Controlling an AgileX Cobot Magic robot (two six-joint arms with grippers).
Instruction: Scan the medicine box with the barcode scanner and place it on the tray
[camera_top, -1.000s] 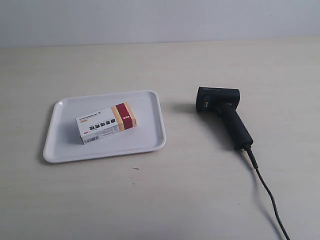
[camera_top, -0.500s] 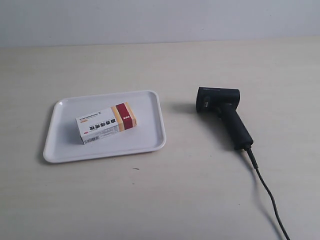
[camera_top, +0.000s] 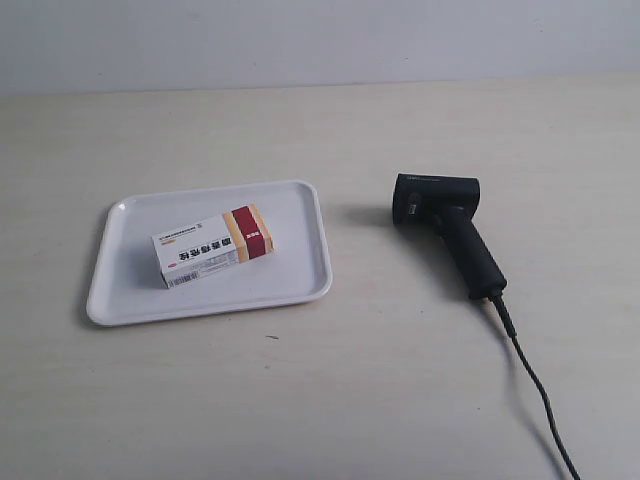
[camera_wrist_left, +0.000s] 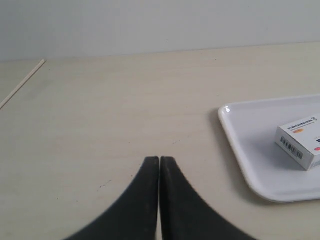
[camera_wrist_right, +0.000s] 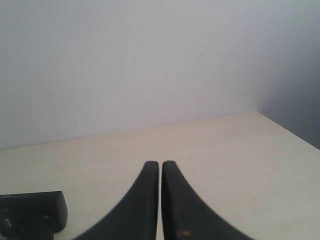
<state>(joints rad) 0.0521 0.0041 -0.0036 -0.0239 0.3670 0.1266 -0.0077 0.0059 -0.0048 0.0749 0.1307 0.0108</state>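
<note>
The medicine box (camera_top: 213, 246) lies flat inside the white tray (camera_top: 120, 300), its red and tan band toward the scanner side. The left wrist view shows the box (camera_wrist_left: 300, 142) and the tray (camera_wrist_left: 240, 135) off to one side. The black barcode scanner (camera_top: 450, 230) lies on the table apart from the tray, its cable (camera_top: 535, 390) trailing to the lower edge. Only its head (camera_wrist_right: 32, 212) shows in the right wrist view. My left gripper (camera_wrist_left: 159, 159) is shut and holds nothing, above bare table. My right gripper (camera_wrist_right: 160, 163) is shut and holds nothing. Neither arm appears in the exterior view.
The pale wooden table (camera_top: 330, 400) runs back to a plain light wall (camera_top: 320, 40). A thin seam or edge line (camera_wrist_left: 22, 82) crosses the table's far corner in the left wrist view. The table's edge (camera_wrist_right: 290, 132) shows in the right wrist view.
</note>
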